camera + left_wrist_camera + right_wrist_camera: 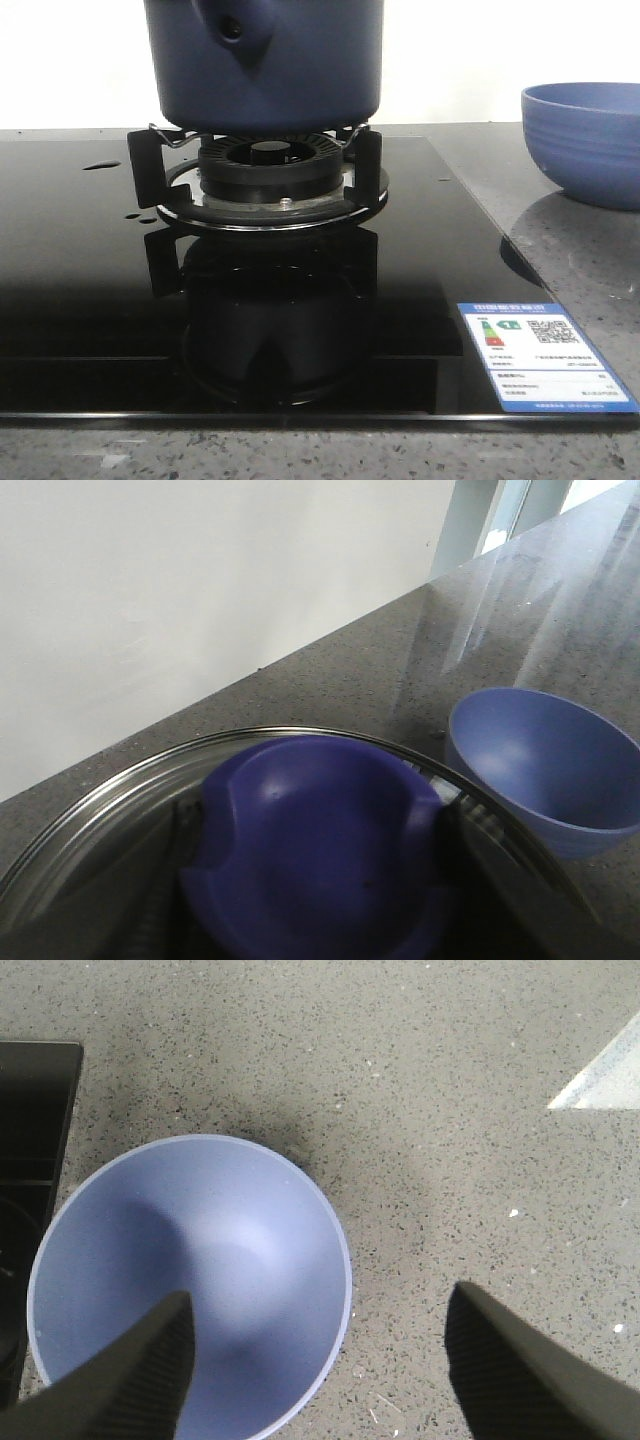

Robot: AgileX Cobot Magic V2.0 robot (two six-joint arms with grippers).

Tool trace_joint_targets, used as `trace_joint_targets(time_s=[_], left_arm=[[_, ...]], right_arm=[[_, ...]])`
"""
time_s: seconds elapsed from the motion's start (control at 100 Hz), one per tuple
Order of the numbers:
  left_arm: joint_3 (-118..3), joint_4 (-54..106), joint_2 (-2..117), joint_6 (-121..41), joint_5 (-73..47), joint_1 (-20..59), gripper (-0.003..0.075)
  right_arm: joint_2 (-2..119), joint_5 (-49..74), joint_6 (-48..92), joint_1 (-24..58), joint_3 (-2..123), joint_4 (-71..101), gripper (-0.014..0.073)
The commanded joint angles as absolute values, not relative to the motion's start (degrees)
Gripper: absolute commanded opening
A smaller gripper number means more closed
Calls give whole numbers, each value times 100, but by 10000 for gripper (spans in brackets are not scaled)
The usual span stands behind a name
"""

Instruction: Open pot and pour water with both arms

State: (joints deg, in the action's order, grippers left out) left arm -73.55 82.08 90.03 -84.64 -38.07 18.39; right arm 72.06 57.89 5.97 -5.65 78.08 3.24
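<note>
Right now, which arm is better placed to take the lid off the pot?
Left. Its wrist camera looks straight down on the blue knob of the glass lid, fingers at either side. The right gripper hangs open over the bowl on the countertop, off the pot.
</note>
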Motion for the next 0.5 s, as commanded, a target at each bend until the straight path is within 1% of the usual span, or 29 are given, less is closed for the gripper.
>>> trace_joint_targets(time_s=[0.0,0.49], left_arm=[[-7523,8524,8815,-8373,-4206,1897,317],[-7610,8456,8611,-8377,-4354,1897,317]], right_arm=[[7035,5459,703,-592,7991,333,477],[7035,5449,749,-597,7991,333,477]])
